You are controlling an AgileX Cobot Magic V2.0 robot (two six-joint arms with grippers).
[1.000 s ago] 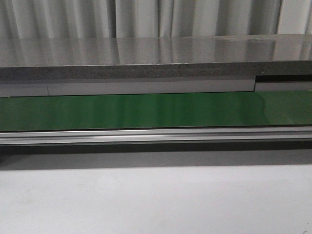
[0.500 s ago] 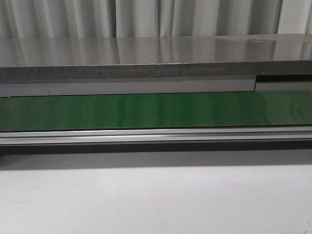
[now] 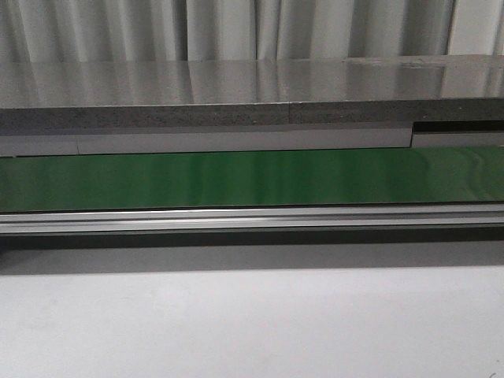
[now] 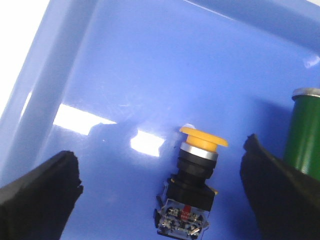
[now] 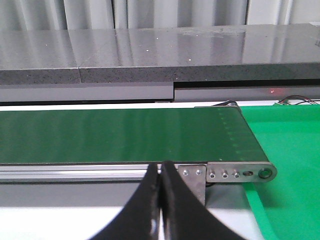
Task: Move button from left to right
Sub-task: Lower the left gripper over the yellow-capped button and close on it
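In the left wrist view the button [image 4: 192, 187] lies on its side on the floor of a blue tray [image 4: 125, 65], its yellow-orange cap [image 4: 204, 139] on a black body with a small red mark. My left gripper [image 4: 160, 185] is open above it, one black finger [image 4: 37, 195] on each side, the button nearer the other finger [image 4: 275, 185]. Neither finger touches it. My right gripper [image 5: 160, 172] is shut and empty, hovering by the near rail of the green conveyor belt [image 5: 120, 135]. Neither gripper shows in the front view.
A green cylinder with a silver rim [image 4: 304, 130] lies on its side in the tray close behind one left finger. The conveyor belt [image 3: 252, 177] runs across the front view with a metal rail [image 3: 252, 218] and a grey shelf [image 3: 236, 94] behind. A green mat [image 5: 290, 145] lies past the belt's end.
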